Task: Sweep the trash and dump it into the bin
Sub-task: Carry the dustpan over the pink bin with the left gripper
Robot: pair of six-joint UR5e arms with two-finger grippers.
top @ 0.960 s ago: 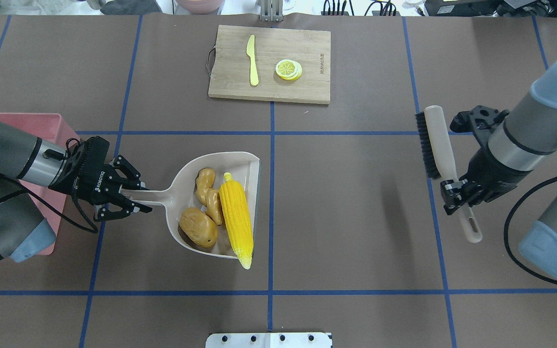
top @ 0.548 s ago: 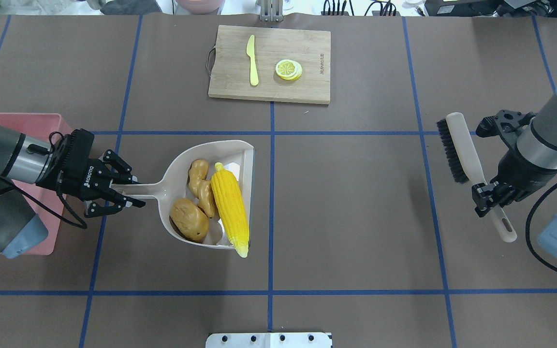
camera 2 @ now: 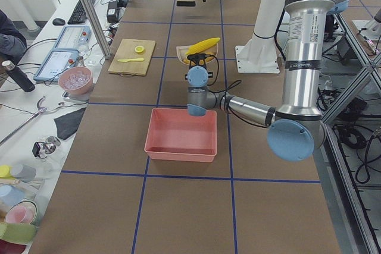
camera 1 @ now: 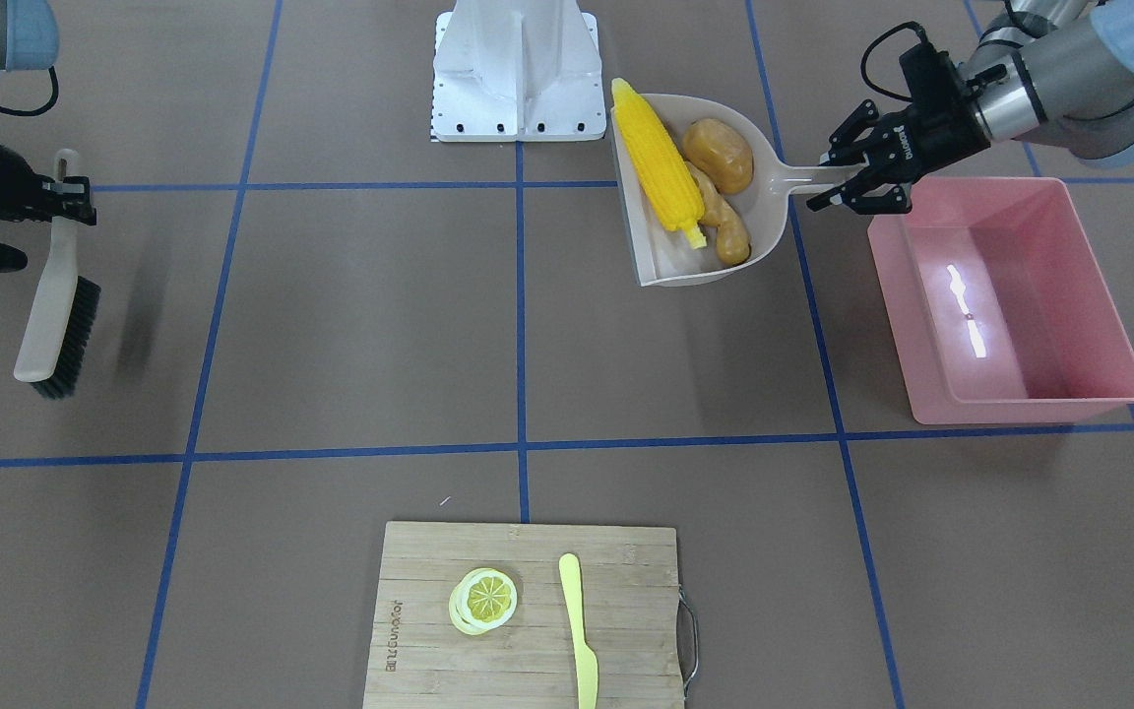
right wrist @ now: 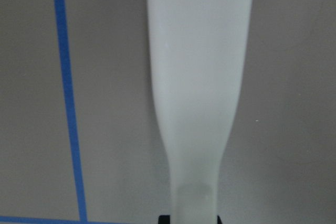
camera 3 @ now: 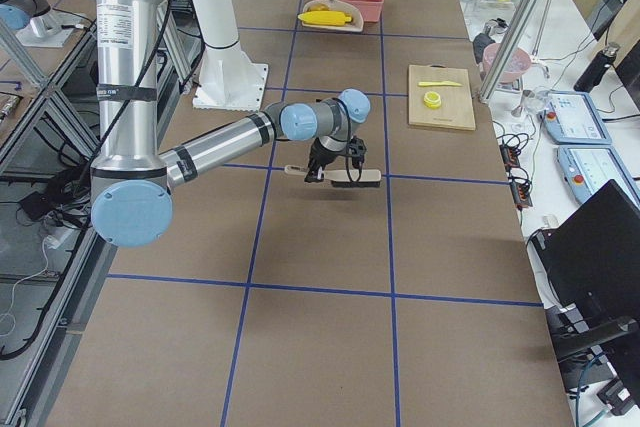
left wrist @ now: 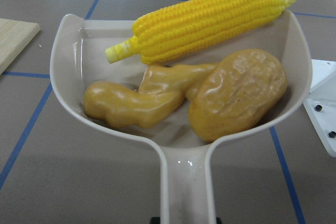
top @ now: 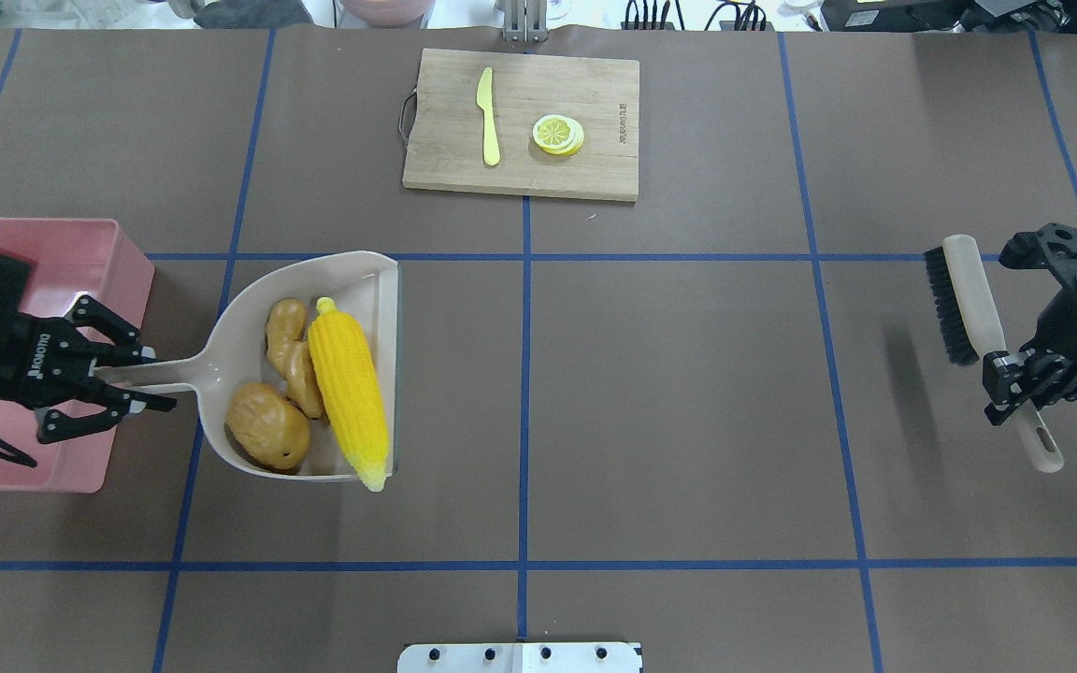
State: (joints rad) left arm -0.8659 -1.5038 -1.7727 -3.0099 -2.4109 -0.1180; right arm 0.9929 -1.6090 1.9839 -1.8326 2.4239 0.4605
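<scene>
You have the corn cob (top: 347,393), the ginger root (top: 291,353) and the potato (top: 267,425) all lying in the dustpan (top: 366,280). The cob lies along the dustpan's open edge, its tip poking past the corner, and the other two sit between the cob and the handle. The left gripper (top: 160,379) is clamped on the end of that handle, so the trash sits just beyond its fingertips. The bin (top: 71,243) lies under that gripper, beside the dustpan's scoop. Well away from the dustpan, the right gripper (top: 1006,383) grips the brush (top: 973,294) by its handle.

Dustpan (top: 366,280) between bin (top: 122,271) and open table (top: 688,393)
</scene>
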